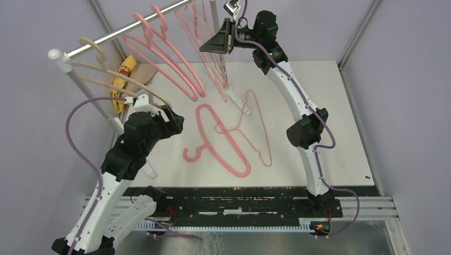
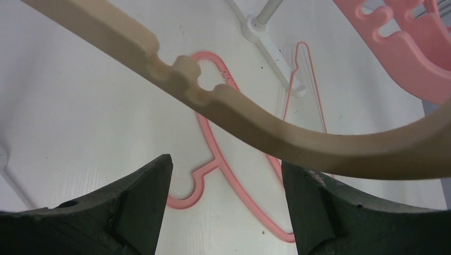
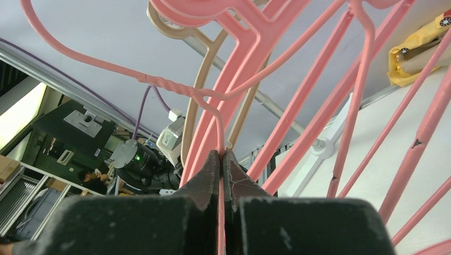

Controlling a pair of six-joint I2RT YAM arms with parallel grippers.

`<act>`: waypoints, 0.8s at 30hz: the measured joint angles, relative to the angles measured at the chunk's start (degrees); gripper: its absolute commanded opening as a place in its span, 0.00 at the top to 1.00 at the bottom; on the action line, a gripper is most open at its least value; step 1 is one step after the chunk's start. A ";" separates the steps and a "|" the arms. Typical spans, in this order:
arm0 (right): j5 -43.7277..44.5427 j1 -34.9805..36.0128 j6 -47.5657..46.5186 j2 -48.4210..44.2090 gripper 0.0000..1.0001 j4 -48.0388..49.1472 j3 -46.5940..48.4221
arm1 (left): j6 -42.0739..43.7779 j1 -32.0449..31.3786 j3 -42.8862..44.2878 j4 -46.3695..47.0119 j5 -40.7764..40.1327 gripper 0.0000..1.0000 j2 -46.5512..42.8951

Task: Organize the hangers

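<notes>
A beige hanger and thick pink plastic hangers hang on the silver rail, with thin pink wire hangers further right. My right gripper is up at the rail, shut on the wire of one thin pink hanger. A pink plastic hanger and a wire hanger lie flat on the table. My left gripper is open and empty, just below the beige hanger's arm and above the lying plastic hanger.
A yellow and tan cloth lies at the back left behind the rack. The rack's upright post and white foot stand mid-table, with another foot by the left arm. Purple walls close in both sides.
</notes>
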 measured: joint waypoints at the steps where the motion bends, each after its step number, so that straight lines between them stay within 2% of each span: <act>1: 0.13 0.00 -0.17 0.00 0.97 -0.33 -0.04 | 0.00 -0.35 0.00 0.07 -0.02 0.19 0.59; 6: 0.42 0.00 -0.74 0.11 0.97 -0.96 -0.02 | -0.02 -4.09 -0.02 0.52 -1.22 0.19 3.17; 16: 1.42 0.00 -2.19 1.44 0.97 -1.60 -0.02 | -1.60 -25.44 -0.02 2.25 -14.93 0.18 11.96; 24: 1.88 0.00 -2.91 1.53 0.97 -0.98 -0.04 | -3.50 -34.10 -0.02 4.42 -23.28 0.18 14.21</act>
